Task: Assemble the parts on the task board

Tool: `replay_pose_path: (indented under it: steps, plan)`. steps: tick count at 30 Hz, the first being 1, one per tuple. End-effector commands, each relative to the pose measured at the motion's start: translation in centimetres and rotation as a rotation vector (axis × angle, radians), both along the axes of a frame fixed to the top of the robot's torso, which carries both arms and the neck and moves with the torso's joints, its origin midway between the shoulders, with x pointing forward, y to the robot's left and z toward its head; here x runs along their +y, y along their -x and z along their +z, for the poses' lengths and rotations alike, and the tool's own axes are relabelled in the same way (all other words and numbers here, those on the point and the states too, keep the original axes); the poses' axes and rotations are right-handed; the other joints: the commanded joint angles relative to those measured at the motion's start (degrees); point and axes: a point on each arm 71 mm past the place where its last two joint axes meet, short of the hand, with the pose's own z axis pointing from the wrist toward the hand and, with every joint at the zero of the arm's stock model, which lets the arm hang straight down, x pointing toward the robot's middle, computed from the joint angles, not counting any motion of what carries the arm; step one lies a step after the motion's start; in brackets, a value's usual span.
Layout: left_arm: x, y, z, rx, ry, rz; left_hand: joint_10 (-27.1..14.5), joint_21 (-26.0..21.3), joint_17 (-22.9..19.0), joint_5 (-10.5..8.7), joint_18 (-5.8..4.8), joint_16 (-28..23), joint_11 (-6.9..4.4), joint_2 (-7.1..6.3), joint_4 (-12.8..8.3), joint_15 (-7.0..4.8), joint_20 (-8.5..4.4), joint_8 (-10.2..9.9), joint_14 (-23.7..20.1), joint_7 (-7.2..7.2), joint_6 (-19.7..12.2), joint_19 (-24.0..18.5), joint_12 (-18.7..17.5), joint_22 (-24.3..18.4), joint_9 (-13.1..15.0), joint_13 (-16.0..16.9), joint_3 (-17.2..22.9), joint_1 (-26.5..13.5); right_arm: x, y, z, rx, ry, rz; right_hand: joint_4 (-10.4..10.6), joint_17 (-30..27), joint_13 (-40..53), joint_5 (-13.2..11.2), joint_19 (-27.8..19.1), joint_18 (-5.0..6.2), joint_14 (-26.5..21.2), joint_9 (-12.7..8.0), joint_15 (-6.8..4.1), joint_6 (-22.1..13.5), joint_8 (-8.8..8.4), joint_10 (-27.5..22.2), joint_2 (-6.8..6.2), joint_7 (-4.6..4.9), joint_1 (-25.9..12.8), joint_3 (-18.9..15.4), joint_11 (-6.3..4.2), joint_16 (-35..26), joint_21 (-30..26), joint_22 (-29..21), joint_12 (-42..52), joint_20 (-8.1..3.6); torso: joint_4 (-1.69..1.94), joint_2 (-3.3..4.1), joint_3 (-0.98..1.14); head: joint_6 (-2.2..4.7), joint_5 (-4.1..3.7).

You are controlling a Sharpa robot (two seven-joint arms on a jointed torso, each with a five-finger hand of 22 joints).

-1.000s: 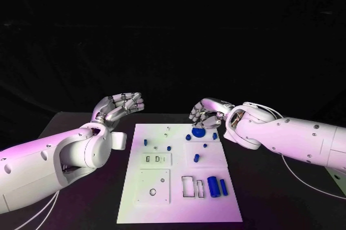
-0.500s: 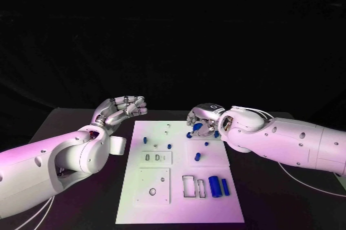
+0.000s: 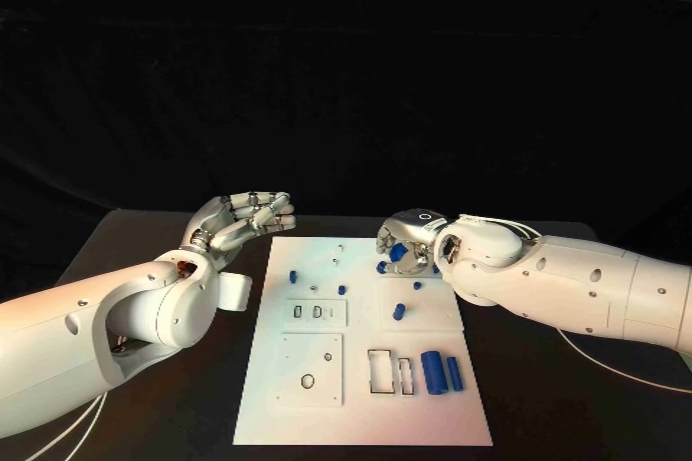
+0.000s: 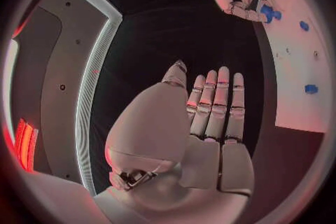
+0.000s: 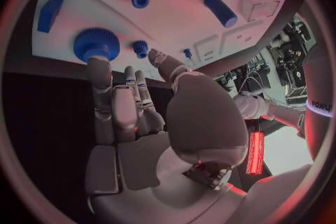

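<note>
Fingers point(image 5: 115, 98) of your right hand point(image 3: 408, 243) are partly curled, touching the blue gear point(image 5: 97, 43); they've dropped to the board point(image 3: 361, 401), apparently seating it. Left hand point(image 3: 238, 219) hovers, holding nothing.

Head camera looks down on task board point(image 3: 361, 381); wrist cameras sit close behind each hand, both catching board.

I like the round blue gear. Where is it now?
In the head view the blue gear sits at the task board's far right corner, right by the right hand's fingers.
</note>
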Motion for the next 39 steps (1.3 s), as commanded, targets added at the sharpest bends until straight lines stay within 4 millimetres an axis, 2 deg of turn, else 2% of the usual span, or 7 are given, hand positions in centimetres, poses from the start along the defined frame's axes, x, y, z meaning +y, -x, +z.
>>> replay_pose_path:
  steps: [1,10,19,25,27,34,39]
  plan:
    - [-0.30,0.10,0.25,-0.003,0.014,-0.025,0.31,0.11,0.09,-0.26,0.37,0.07,0.05,-0.32,0.34,0.01,-0.01,0.18,0.17,0.11,0.29,0.44,-0.35,-0.07,0.08,0.05,-0.16,0.09,-0.01,-0.08,-0.30,0.008,0.043,-0.006,-0.18,0.27,0.08,0.39,0.21,-0.86,1.64,0.12,0.38,0.09,-0.25,-0.28,-0.06,0.16,0.76,0.08,-0.12,0.58,0.60,0.66,-0.05,0.40,0.23,0.35,-0.13,0.05,-0.15]
    - [-0.24,0.18,0.51,-0.002,0.015,-0.029,0.30,0.11,0.11,-0.30,0.36,0.03,0.07,-0.32,0.37,0.02,-0.01,0.16,0.14,0.12,0.26,0.48,-0.40,-0.09,0.08,0.04,-0.17,0.08,0.17,-0.12,-0.39,0.012,0.027,0.001,-0.39,0.44,0.20,0.32,0.13,-1.04,1.48,0.29,0.41,0.14,-0.58,0.44,0.62,0.17,1.28,1.95,-0.14,1.73,2.89,3.42,0.07,0.46,0.45,0.88,-0.36,0.24,-0.10]
    - [-0.21,0.11,0.63,0.001,0.014,-0.032,0.28,0.09,0.12,-0.32,0.35,-0.02,0.10,-0.30,0.43,0.04,-0.01,0.11,0.08,0.15,0.19,0.52,-0.48,-0.12,0.07,0.04,-0.19,0.05,0.33,-0.07,-0.62,0.037,0.000,0.012,0.29,0.92,0.27,-0.76,0.29,-1.30,1.49,0.66,0.26,0.61,-0.54,2.32,1.26,-0.12,0.93,4.62,-0.42,3.10,5.28,6.47,0.21,0.42,0.43,1.38,-0.47,0.47,0.22]
    - [-0.13,0.05,0.66,0.007,0.013,-0.034,0.22,0.07,0.14,-0.24,0.34,-0.10,0.14,-0.33,0.45,0.07,0.00,0.03,0.00,0.19,0.05,0.58,-0.60,-0.17,0.04,0.02,-0.22,0.09,0.16,-0.16,-0.68,0.045,-0.006,0.010,0.90,0.93,0.53,-0.93,0.55,-1.48,1.48,1.57,-0.27,2.07,0.45,4.71,1.55,-0.84,0.84,6.58,-1.10,3.87,6.92,8.61,0.55,0.09,0.48,1.61,-0.53,0.55,0.00]
    - [-0.08,0.02,0.64,0.012,0.014,-0.035,0.20,0.05,0.15,-0.16,0.33,-0.14,0.15,-0.35,0.43,0.08,0.00,-0.01,-0.03,0.20,-0.01,0.60,-0.66,-0.20,0.03,0.02,-0.21,0.17,0.13,-0.16,-0.68,0.044,-0.007,0.010,0.76,0.92,0.70,-1.90,0.48,-1.51,1.46,2.04,-0.53,2.47,0.86,5.53,1.74,-1.10,1.37,7.51,-1.36,4.09,7.26,9.07,0.60,-0.13,0.46,1.76,-0.53,0.62,0.04]
    - [0.00,-0.02,0.63,0.020,0.016,-0.038,0.20,0.04,0.16,-0.13,0.33,-0.16,0.16,-0.36,0.41,0.09,0.00,-0.02,-0.05,0.20,-0.03,0.60,-0.69,-0.21,0.03,0.02,-0.20,0.21,0.19,-0.13,-0.63,0.037,-0.008,0.015,0.94,1.27,1.19,-2.95,0.60,-1.65,1.54,3.23,-0.92,3.42,1.88,7.29,1.98,-1.59,1.61,8.89,-1.93,4.81,8.24,10.47,0.72,-0.47,0.59,2.02,-0.60,0.62,-0.02]
    - [0.09,-0.05,0.61,0.024,0.016,-0.038,0.19,0.03,0.16,-0.09,0.32,-0.18,0.16,-0.35,0.41,0.10,0.00,-0.03,-0.09,0.21,-0.05,0.61,-0.72,-0.23,0.03,0.02,-0.19,0.24,0.23,-0.13,-0.09,-0.022,-0.054,0.003,0.72,1.24,2.08,-5.41,1.20,-1.90,1.58,4.96,-1.62,4.72,3.37,9.38,2.94,-2.31,2.76,10.31,-2.77,5.30,9.63,12.43,1.07,-1.03,0.47,2.05,-0.65,0.68,-0.06]
